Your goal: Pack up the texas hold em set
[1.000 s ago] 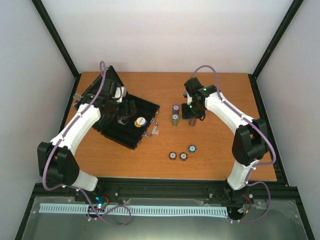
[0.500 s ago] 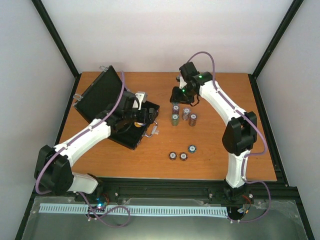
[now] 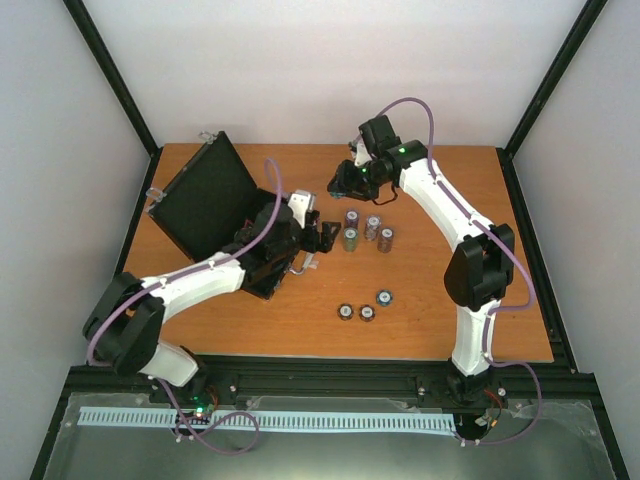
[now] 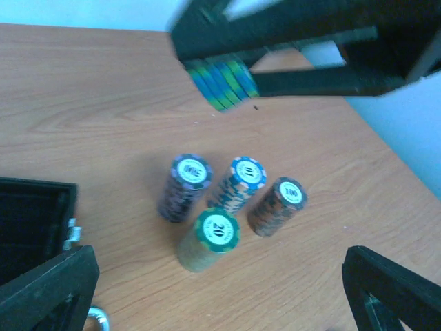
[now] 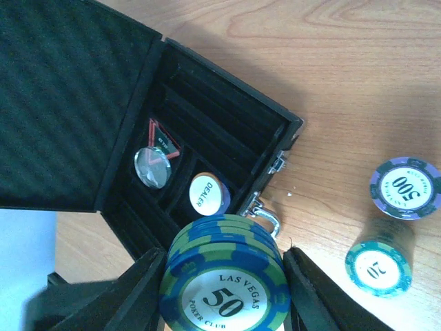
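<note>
Top external: table (image 3: 450, 330) carries the case (image 5: 227, 131) at L side, open, lid (image 3: 205, 205) raised toward the far-L corner.

Grippers:
- L gripper (image 3: 325, 237): just beside the case's R edge, aimed at the chip group. Jaws spread wide, nothing between them.
- R gripper (image 3: 345, 180): above the table on the far side of the chip group. Jaws clamped on the 50 stack (image 5: 224, 286) (green/blue), which is carried clear of the table.

Progress (est.): early-to-mid.
- Done: case opened; small pcs loaded; one stack picked.
- To do:
  1. Seat the 50 stack in a slot.
  2. Load the 4 upright stacks near the case's R side: 500 stack (image 4: 186, 186), 10 stack (image 4: 242, 181), 100 stack (image 4: 279, 203), 20 stack (image 4: 210, 238). They stand close together; contact btwn them cannot be told.
  3. Load the 3 low round pcs (image 3: 366, 310), which sit nearer the arm bases, well apart from the case. Type too small to tell.
  4. Shut the lid.

Case contents (R wrist view):
- Long slots: empty as far as visible.
- Compartments near the latch-side wall: dealer disc (image 5: 209, 193); beside it, clear disc (image 5: 153, 167) lying partly on the token (image 5: 165, 140).
</note>
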